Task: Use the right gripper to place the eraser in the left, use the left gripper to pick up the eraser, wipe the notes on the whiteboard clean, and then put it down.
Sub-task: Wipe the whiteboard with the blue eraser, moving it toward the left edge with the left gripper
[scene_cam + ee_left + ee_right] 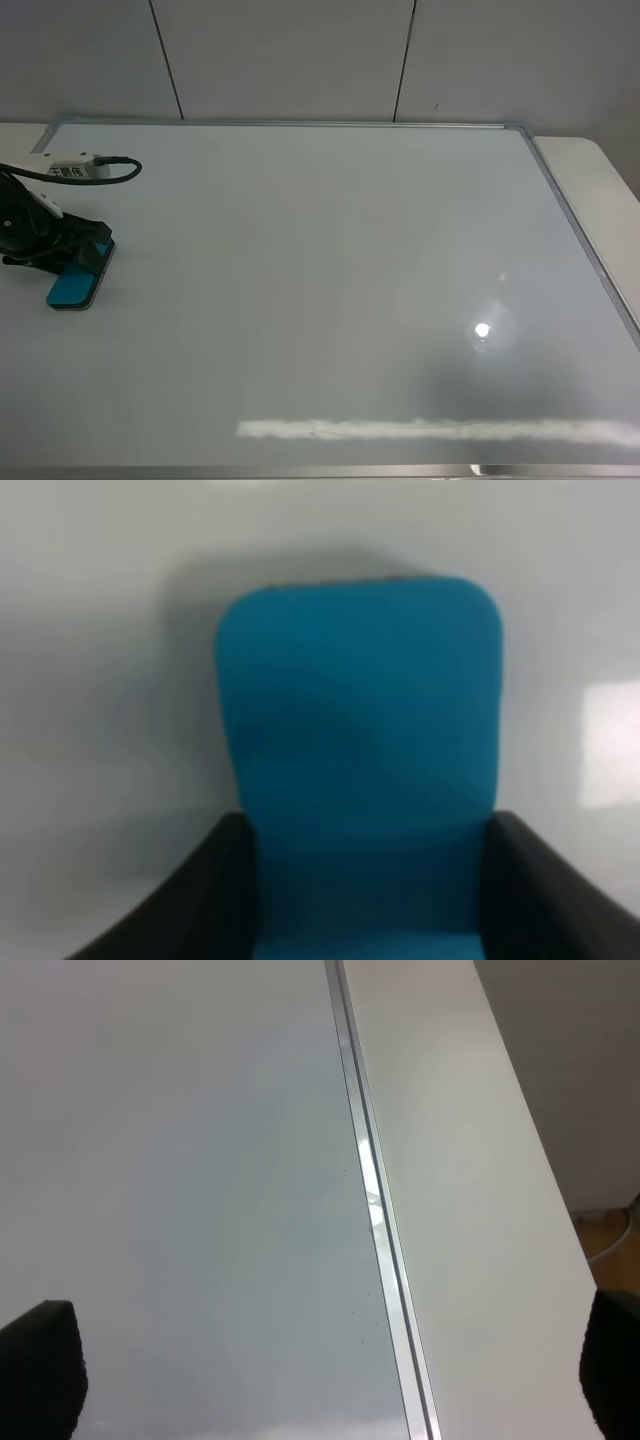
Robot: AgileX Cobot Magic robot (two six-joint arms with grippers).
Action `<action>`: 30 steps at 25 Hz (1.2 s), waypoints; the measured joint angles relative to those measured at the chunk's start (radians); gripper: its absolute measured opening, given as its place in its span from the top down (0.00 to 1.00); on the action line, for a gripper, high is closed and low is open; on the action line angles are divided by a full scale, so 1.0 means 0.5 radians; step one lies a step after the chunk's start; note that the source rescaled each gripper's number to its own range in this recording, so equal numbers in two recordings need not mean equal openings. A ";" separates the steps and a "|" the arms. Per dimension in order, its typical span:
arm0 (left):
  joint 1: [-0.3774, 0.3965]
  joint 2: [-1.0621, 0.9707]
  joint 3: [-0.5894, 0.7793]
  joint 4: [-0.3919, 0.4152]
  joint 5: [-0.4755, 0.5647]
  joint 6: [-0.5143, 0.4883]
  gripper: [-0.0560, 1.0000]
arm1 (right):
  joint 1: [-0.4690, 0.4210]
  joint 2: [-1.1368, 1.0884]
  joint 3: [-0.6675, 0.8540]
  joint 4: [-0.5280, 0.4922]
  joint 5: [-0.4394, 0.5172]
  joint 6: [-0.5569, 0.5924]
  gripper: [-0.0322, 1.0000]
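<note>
Glossy white whiteboard (330, 290) takes up nearly everything from where I'm standing, thin silver frame round it, and honestly I can't spot any notes on it, just glare patches. Over on the far left side the left gripper (88, 262) is down on the board with its fingers clamped on the eraser (72, 287), which sits flat, felt side down, near the left edge. Right gripper (320, 1375) isn't in the overhead shot at all; its own camera shows the fingers spread wide with nothing between them, hovering over the board's right frame edge. The eraser is a little teal block with rounded corners, looks light and stiff, foam-ish body, so squeezing it across the narrow sides like it's doing now seems the sensible hold; smooth plastic could slip if it's pressed hard while wiping. Its long axis runs straight out from the fingers, pointing toward the near-left corner of the board.
</note>
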 joint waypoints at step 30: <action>-0.012 -1.546 -0.140 -0.200 0.483 0.003 0.01 | 0.000 0.000 0.000 0.000 0.000 0.000 0.01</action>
